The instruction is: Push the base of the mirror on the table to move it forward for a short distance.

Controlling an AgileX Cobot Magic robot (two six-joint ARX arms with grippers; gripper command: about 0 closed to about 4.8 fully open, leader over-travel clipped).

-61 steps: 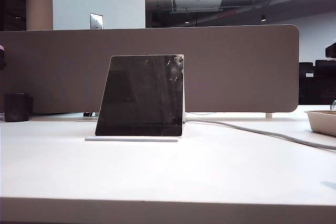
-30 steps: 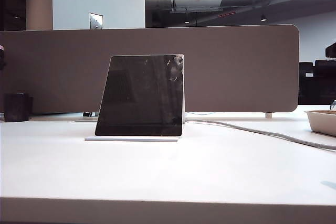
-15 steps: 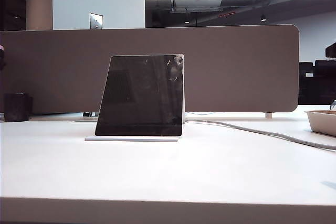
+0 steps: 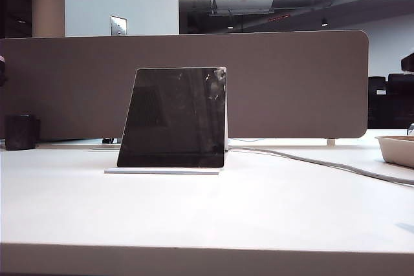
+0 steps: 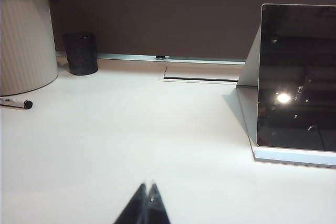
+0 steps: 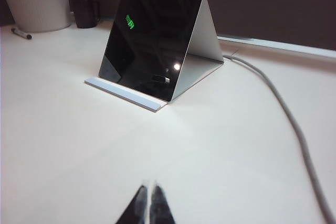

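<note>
The left gripper shows only 2 thin, black, pointed fingers, pressed together. The right gripper has 2 similar dark, tapered fingers, almost touching at the tips.

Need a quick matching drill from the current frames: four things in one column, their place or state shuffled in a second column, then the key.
Things:
1. dark glossy mirror panel
2. thin flat white base plate
3. grey cable
4. left gripper

Place or state:
A. runs across the white table on the mirror's right
B. stands up from the plate
C. fingers closed, off to the mirror's side, touching nothing
D. lies flat on the table under the panel

The right gripper is closed too, short of the plate.

Pairs: 1-B, 2-D, 3-A, 4-C
</note>
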